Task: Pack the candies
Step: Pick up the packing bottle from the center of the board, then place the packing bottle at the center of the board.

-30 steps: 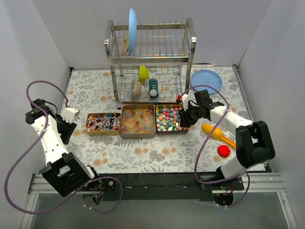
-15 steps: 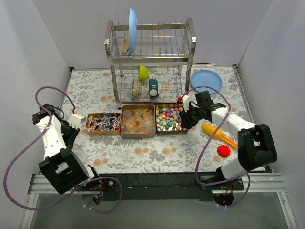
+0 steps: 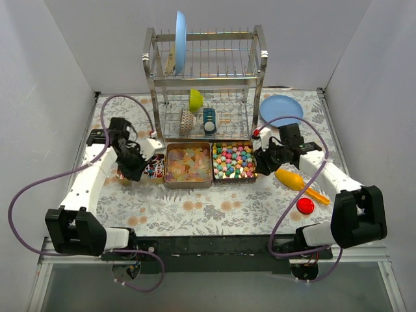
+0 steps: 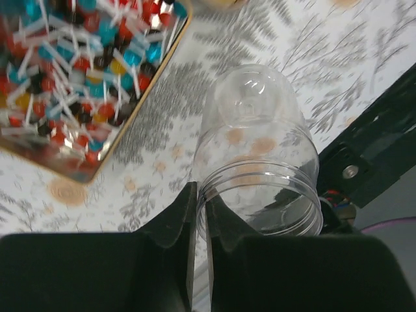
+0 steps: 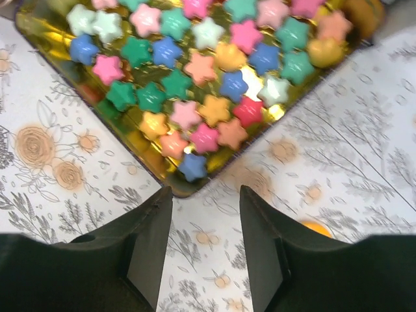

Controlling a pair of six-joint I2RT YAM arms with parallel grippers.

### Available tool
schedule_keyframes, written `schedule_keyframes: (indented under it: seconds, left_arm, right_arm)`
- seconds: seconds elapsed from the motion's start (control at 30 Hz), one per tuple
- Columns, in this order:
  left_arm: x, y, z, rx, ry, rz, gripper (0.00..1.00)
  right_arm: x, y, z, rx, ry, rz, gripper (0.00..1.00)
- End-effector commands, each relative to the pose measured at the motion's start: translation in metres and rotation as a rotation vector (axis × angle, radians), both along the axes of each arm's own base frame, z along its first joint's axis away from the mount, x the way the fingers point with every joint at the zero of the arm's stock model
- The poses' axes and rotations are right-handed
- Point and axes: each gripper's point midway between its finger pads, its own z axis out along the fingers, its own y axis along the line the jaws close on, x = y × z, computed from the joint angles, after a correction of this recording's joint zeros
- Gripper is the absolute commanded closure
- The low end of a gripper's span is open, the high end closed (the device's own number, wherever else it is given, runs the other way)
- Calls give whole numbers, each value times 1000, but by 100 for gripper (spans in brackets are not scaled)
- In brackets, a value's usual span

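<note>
The candies fill three gold tins: wrapped red, white and blue ones (image 3: 155, 168) (image 4: 71, 71), pale orange ones (image 3: 188, 164), and coloured stars (image 3: 233, 161) (image 5: 195, 65). A clear, empty plastic jar (image 4: 260, 149) hangs tilted beside the left tin. My left gripper (image 4: 201, 192) (image 3: 133, 166) is shut on the jar's rim, one finger inside and one outside. My right gripper (image 5: 205, 192) (image 3: 263, 162) stands open just above the tablecloth at the near right corner of the star tin, holding nothing.
An orange-yellow scoop (image 3: 296, 182) and a red round lid (image 3: 305, 205) lie right of the tins. A metal dish rack (image 3: 205, 78) stands behind the tins, and a blue plate (image 3: 281, 109) lies at the back right. White walls close in both sides.
My left arm has swung in from the far left to the left tin, and its jaws have closed on the jar's rim. The right gripper has shifted slightly right and opened a little.
</note>
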Motion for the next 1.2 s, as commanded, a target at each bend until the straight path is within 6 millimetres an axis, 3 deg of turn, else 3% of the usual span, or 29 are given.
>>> schedule_keyframes:
  seconds: [0.0,0.07,0.1,0.17,0.27,0.4,0.53,0.6,0.73,0.9,1.17]
  left_arm:
    - [-7,-71,17,-130,57,-10,100]
    - [-4,-91,15,-152,52,-26,100]
    - [-10,-108,13,-158,64,-51,100]
    - [-16,-130,4,-142,62,-94,100]
    - [-25,-155,-6,-141,98,-95,100]
    - [-23,-177,-10,-144,93,-63,100]
    - [-17,-180,-15,-135,68,-38,100]
    - [-17,-180,-18,-128,76,-39,98]
    - [-18,-184,-20,-146,83,-36,69]
    - [-23,-182,-21,-142,97,-55,62]
    - [-12,-197,27,-266,-28,-91,57]
  right_arm:
    - [17,-39,23,-5,-6,-90,44]
    - [29,-64,24,-26,-9,-126,43]
    - [27,-79,22,-42,13,-146,42]
    - [27,-90,20,-86,-11,-100,41]
    - [26,-125,14,-138,-13,-135,41]
    - [4,-153,-6,-230,-15,-29,41]
    - [-21,-175,-25,-312,-24,18,41]
    - [-28,-180,-30,-328,-23,35,41]
    - [-43,-178,-43,-316,17,62,41]
    - [-45,-180,-52,-329,29,55,42]
    - [-54,-187,-75,-366,69,59,45]
